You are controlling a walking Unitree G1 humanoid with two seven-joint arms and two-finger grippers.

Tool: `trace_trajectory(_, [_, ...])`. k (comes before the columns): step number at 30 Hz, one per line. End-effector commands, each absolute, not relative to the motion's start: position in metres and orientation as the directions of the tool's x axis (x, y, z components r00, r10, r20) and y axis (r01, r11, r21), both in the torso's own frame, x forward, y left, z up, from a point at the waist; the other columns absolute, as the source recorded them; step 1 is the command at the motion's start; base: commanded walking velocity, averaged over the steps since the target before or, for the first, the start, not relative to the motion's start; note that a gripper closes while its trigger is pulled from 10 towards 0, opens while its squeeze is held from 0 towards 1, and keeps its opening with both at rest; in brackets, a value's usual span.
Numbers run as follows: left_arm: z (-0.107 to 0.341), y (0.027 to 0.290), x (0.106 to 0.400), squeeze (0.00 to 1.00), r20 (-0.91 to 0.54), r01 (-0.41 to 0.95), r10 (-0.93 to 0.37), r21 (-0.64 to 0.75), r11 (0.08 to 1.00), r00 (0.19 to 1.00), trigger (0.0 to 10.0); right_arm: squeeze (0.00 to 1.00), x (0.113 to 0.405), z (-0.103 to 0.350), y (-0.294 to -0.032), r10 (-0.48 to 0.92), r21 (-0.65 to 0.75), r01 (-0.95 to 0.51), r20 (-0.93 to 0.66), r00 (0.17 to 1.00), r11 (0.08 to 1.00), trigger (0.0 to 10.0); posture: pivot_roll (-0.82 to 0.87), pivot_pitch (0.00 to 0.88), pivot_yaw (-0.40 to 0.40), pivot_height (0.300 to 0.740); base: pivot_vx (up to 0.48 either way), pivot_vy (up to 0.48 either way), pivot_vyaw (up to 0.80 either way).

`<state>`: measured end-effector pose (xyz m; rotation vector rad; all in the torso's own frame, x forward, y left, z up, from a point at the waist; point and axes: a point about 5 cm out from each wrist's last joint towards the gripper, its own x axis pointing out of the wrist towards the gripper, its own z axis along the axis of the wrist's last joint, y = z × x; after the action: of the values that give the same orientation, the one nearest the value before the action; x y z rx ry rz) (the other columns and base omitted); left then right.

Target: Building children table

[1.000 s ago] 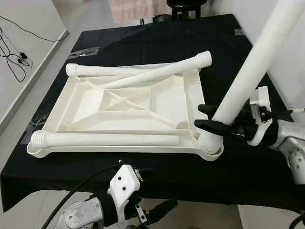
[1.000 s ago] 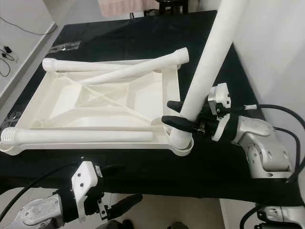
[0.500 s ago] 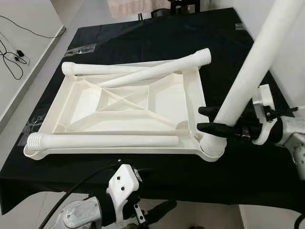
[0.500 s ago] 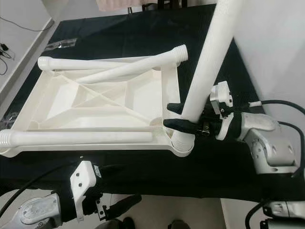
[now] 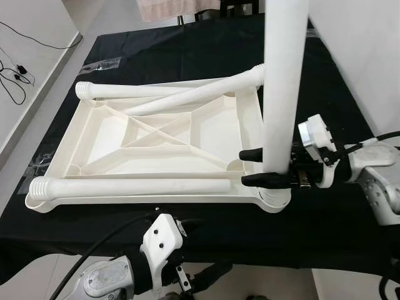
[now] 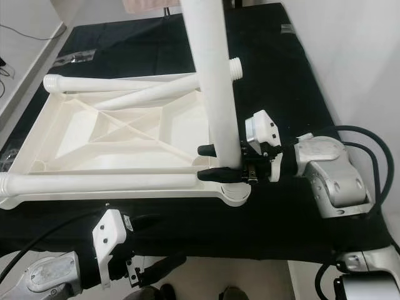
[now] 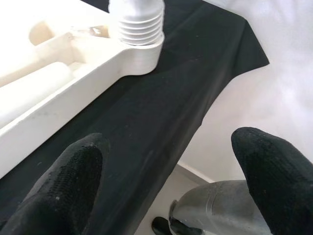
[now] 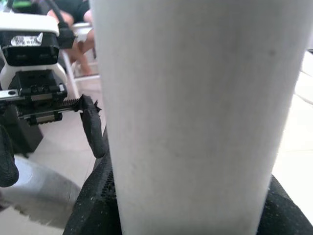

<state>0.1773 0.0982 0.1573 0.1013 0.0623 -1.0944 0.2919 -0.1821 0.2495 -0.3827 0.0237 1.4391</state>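
Observation:
A white plastic tabletop (image 5: 250, 119) lies upside down on a black-clothed table (image 5: 187, 50). One white leg (image 5: 131, 185) lies along its near edge, and two more legs (image 5: 206, 94) cross at the far edge. A fourth leg (image 5: 284, 75) stands nearly upright in the near right corner socket (image 5: 273, 201). Its threaded base (image 7: 137, 22) shows above the socket. My right gripper (image 5: 265, 167) is shut on this leg (image 8: 195, 98) just above its base. My left gripper (image 7: 166, 196) is held open in front of the table's near edge, holding nothing.
A white wall (image 5: 369, 56) runs close along the table's right side. Cables (image 5: 19, 69) hang on the wall at the left. A clear plastic wrapper (image 5: 103, 64) rests on the cloth at the far left. A draped cloth (image 5: 178, 9) hangs beyond the far edge.
The leg in my right gripper has swung from leaning right to nearly upright over the corner socket. The gripper has moved left with it. The left arm is unchanged.

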Motion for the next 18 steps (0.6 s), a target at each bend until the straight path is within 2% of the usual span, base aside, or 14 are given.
trace_trajectory(1, [0.154,0.101,0.175,0.0,-0.134,0.891,-0.881,0.046,0.451,0.453,10.0,0.0,0.292,0.227,-0.171,0.957,-0.153,-0.988,-0.281,0.075,0.033,10.0,-0.01,0.256,0.111,0.74,0.0,0.0,0.0])
trace_trajectory(8, [0.154,0.101,0.175,0.0,-0.132,0.891,-0.881,0.045,0.452,0.454,10.0,0.0,0.294,0.226,-0.173,0.958,-0.16,-0.983,-0.259,0.125,0.086,10.0,-0.02,0.255,0.106,0.74,0.0,0.0,0.0])
trace_trajectory(11, [0.153,0.1,0.175,0.0,-0.132,0.891,-0.882,0.043,0.451,0.453,10.0,0.0,0.295,0.223,-0.174,0.955,-0.153,-0.966,-0.18,0.237,0.211,10.0,-0.02,0.254,0.1,0.74,0.0,0.0,0.0])
trace_trajectory(12, [0.153,0.1,0.175,0.0,-0.132,0.891,-0.882,0.043,0.451,0.453,10.0,0.0,0.295,0.223,-0.174,0.955,-0.153,-0.966,-0.18,0.237,0.211,10.0,-0.02,0.254,0.1,0.74,0.0,0.0,0.0])
trace_trajectory(15, [0.153,0.1,0.175,0.0,-0.133,0.891,-0.882,0.041,0.451,0.453,10.0,0.0,0.291,0.218,-0.174,0.922,-0.138,-0.923,-0.106,0.374,0.358,10.0,-0.03,0.254,0.097,0.74,0.0,0.0,0.0])
trace_trajectory(18, [0.152,0.101,0.175,0.0,-0.133,0.891,-0.882,0.04,0.451,0.452,10.0,0.0,0.289,0.214,-0.173,0.903,-0.119,-0.904,-0.086,0.422,0.411,10.0,-0.04,0.25,0.092,0.74,0.0,0.0,0.0])
